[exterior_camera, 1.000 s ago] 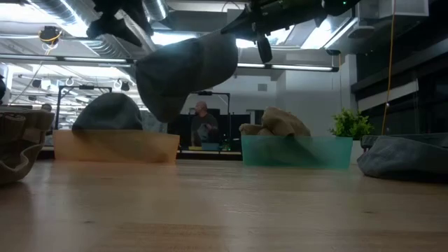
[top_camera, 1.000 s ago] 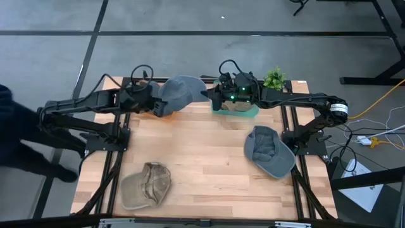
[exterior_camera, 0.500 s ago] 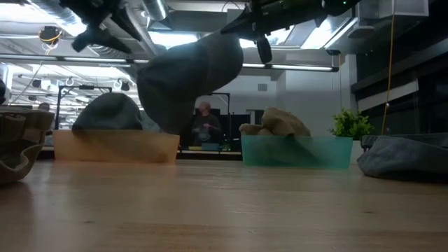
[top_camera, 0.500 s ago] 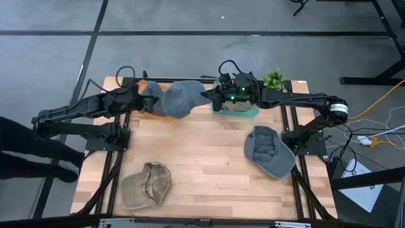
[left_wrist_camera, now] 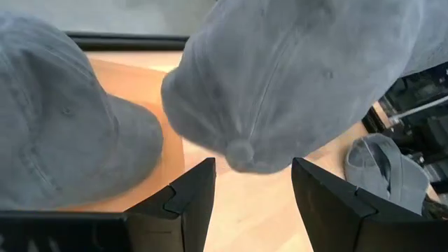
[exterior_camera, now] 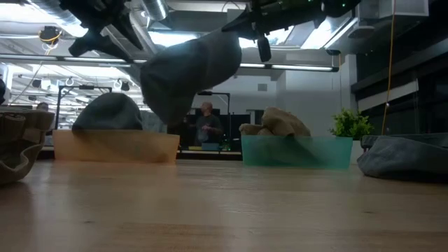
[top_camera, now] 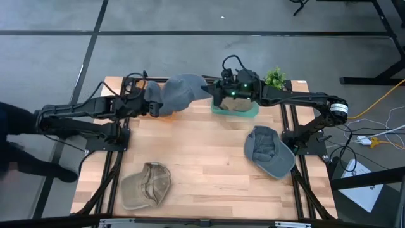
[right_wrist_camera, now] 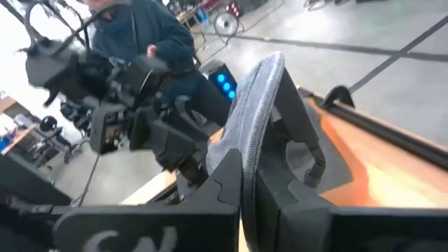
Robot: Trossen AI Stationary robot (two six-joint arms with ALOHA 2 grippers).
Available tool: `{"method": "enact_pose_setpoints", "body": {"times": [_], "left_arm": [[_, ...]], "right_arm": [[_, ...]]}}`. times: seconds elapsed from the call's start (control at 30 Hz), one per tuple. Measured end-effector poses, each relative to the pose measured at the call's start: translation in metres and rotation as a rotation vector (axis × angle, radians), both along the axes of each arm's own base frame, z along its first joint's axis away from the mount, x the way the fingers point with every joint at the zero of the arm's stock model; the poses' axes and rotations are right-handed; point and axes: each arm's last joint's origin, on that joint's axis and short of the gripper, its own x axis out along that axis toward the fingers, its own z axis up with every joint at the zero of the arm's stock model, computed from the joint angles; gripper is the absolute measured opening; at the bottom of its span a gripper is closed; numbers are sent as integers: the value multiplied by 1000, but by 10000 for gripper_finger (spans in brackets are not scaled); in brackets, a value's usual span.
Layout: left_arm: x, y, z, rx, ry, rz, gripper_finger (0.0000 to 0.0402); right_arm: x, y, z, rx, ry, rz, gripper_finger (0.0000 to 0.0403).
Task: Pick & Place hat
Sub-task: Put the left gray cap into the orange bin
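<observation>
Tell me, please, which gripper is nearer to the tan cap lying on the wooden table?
The left gripper. It hovers over the table's back edge, on the same side as the tan cap. The right gripper, shut on the raised grey cap, is further across.

The hanging grey cap [top_camera: 180, 92] is covering the right part of the orange bin [exterior_camera: 115, 146] in the high view, and in the left wrist view its crown is running off the picture's edge. In the low view the tan cap [exterior_camera: 17, 145] is being cut off at the edge, and the person [exterior_camera: 208, 127] far behind is showing too small to make out.
</observation>
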Motion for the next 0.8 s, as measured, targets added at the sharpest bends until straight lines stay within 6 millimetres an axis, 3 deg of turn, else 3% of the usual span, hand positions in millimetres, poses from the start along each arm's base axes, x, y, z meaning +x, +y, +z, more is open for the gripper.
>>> {"method": "enact_pose_setpoints", "body": {"times": [0.17, 0.33, 0.5, 0.63, 0.8], "left_arm": [[1, -2, -2, 38, -30, 40, 183], [12, 4, -32, 38, -262, 35, 183], [10, 11, -57, 63, -452, 48, 183], [2, 14, -66, 66, -445, 71, 183], [-5, 14, -61, 142, -435, 55, 183]], "right_arm": [[-3, -8, 2, 14, -26, -22, 12], [-3, -10, 3, 14, -37, -22, 12], [-3, -10, 3, 33, -43, -24, 12], [-3, -9, 4, 46, -48, -9, 12], [-3, -9, 4, 71, -55, -8, 12]]}}
